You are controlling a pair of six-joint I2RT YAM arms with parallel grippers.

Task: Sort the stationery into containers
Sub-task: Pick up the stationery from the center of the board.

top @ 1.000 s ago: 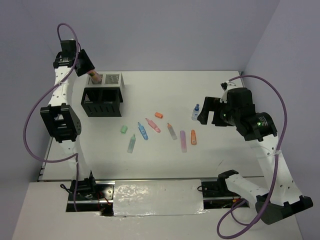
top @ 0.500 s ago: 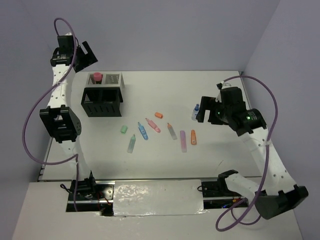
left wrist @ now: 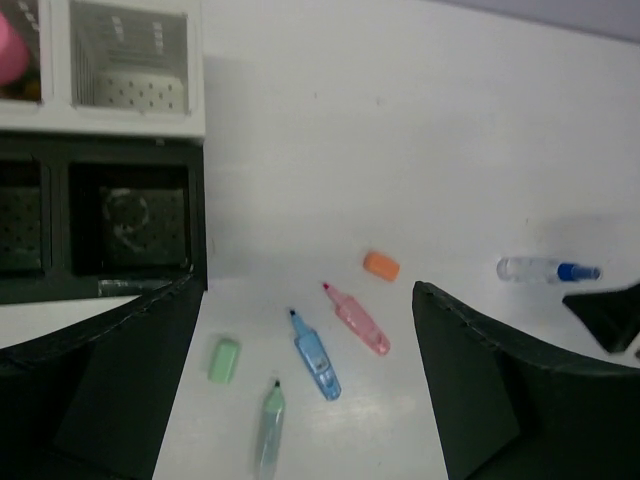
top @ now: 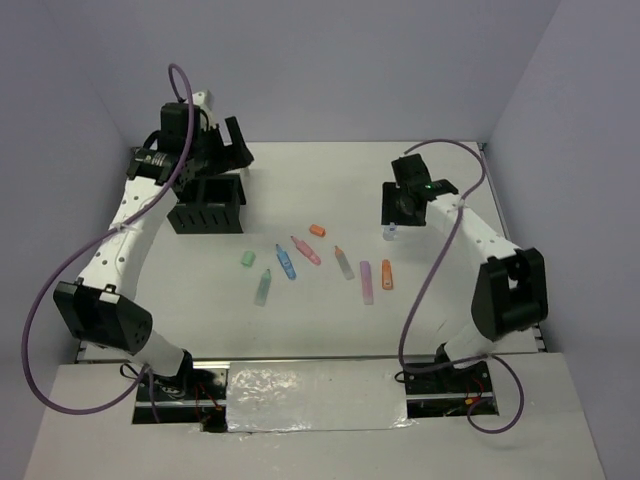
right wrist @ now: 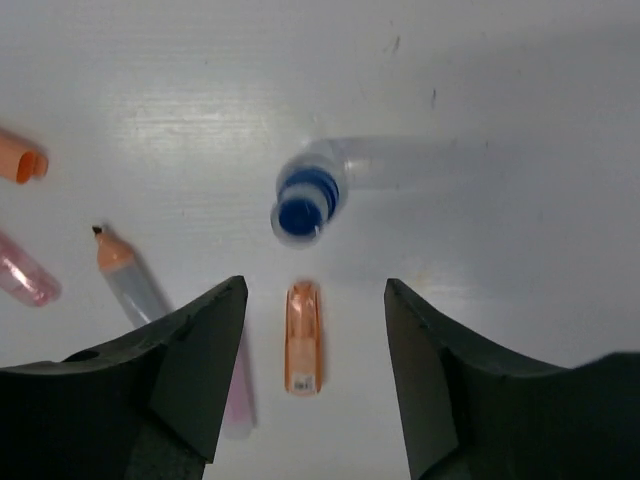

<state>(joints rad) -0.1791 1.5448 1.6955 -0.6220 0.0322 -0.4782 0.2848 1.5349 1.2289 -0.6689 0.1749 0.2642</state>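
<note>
The black organizer (top: 205, 208) stands at the back left; its white mesh-rimmed compartments (left wrist: 130, 60) hold a pink cap (left wrist: 8, 45). My left gripper (top: 222, 158) hovers above it, open and empty (left wrist: 307, 292). Markers lie mid-table: green stub (top: 247, 258), mint marker (top: 263, 287), blue marker (top: 286, 262), pink marker (top: 306, 250), orange stub (top: 317, 230), clear orange-tipped marker (top: 344, 262), purple marker (top: 366, 281), orange marker (top: 387, 274). The blue-capped clear bottle (right wrist: 305, 205) lies just past my right gripper (right wrist: 313, 285), whose jaws stand apart and touch nothing.
The white table (top: 440, 300) ends at walls behind and on both sides. The arms' bases and cables sit along the near edge. The left arm's cable (top: 60, 290) loops out past the table's left edge.
The left arm swung right and forward over the organizer, leaving the pink-capped bottle in a compartment. The right arm moved left and back to above the blue-capped bottle, its jaws narrowing.
</note>
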